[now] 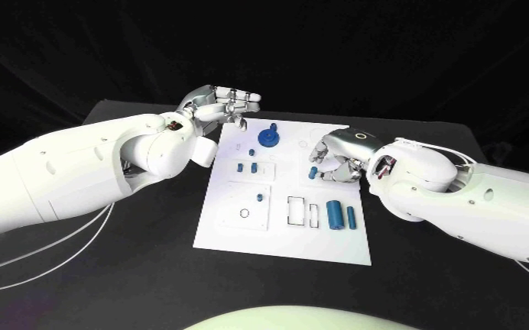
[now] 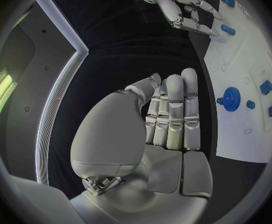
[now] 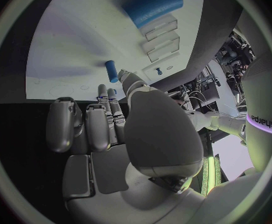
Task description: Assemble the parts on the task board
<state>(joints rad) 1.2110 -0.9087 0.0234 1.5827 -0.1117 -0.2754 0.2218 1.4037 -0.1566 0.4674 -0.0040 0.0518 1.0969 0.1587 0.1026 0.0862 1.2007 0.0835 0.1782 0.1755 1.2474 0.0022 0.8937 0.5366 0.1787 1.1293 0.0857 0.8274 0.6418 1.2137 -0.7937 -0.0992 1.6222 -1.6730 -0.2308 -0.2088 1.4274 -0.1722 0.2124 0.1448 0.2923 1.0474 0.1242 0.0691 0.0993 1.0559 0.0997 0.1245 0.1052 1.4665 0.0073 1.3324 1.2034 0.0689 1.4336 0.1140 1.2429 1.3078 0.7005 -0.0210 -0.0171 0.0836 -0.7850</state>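
While the empty, loosely curled right hand [image 1: 337, 156] hovers over the white plastic task board [image 1: 331, 247], a small blue cylindrical peg [image 1: 313, 171] lies just at its seven o'clock, nearer than the straight-fingered, empty left hand [image 1: 221, 102].

One task board [image 1: 284, 231], one blue gear [image 1: 268, 137], two hands.

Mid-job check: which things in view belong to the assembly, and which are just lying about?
Job:
white task board
blue gear on a peg
two blue cylinders
small blue pieces
small blue peg at the right hand
left hand

Lying about:
black table
white cables
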